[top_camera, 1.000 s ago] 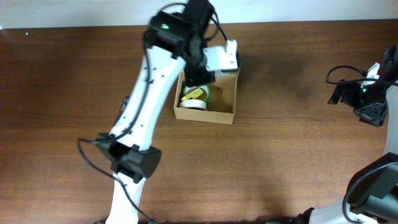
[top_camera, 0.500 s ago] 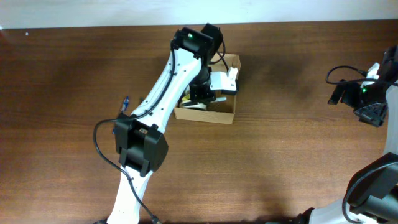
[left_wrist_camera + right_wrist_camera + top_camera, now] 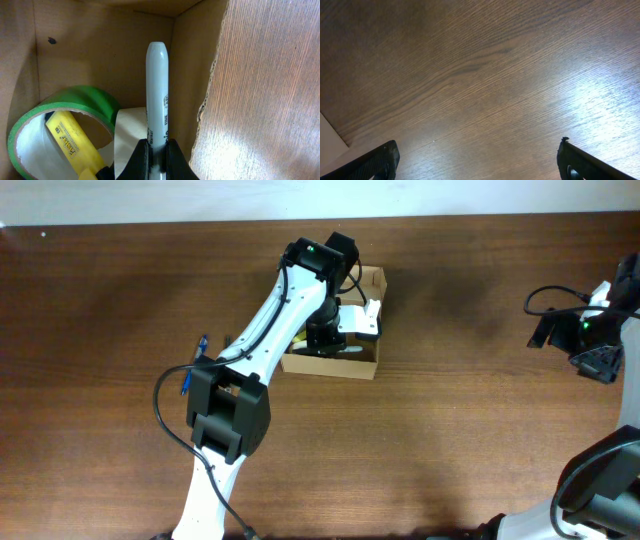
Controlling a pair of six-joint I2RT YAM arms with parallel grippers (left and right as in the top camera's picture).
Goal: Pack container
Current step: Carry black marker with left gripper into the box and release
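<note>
Sitting near the back of the brown wooden counter (image 3: 480,440), the small tan cardboard box (image 3: 345,368) is open on top. Inside lie a green tape roll (image 3: 75,102) and a yellow pen-shaped stick (image 3: 70,142). The left gripper (image 3: 157,152) is down in the box, its jaws squeezed tight on a white marker pen (image 3: 156,85). The putting-in step looks nearly done. Next, the jaws should let go, then lift straight up without bumping a wall. The right gripper (image 3: 477,160) hangs far off, jaws wide apart, holding nothing.
</note>
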